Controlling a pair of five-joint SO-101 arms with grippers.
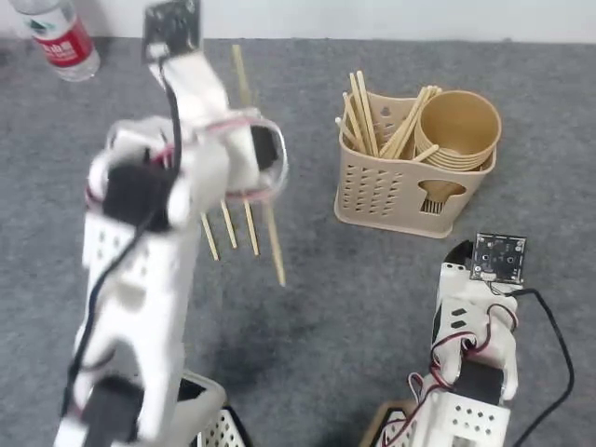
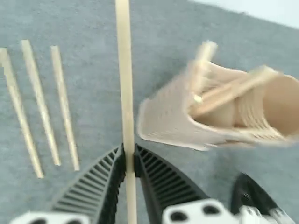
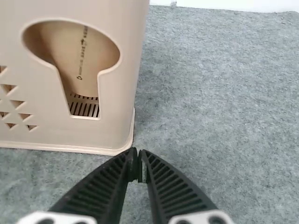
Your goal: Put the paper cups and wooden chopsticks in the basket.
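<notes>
My left gripper (image 2: 129,155) is shut on one wooden chopstick (image 2: 123,70), held above the grey mat. In the high view that chopstick (image 1: 276,250) sticks out on both sides of the left arm (image 1: 200,158). Three more chopsticks (image 2: 39,107) lie side by side on the mat (image 1: 229,225), partly under the arm. The beige basket (image 1: 400,200) holds stacked paper cups (image 1: 458,126) in one compartment and several chopsticks (image 1: 363,112) in the other. My right gripper (image 3: 138,164) is shut on nothing, held a little above the mat just in front of the basket wall (image 3: 56,126).
A plastic water bottle (image 1: 60,39) lies at the far left corner. The right arm (image 1: 475,326) stands near the front edge, below the basket. Open grey mat (image 1: 354,298) lies between the two arms.
</notes>
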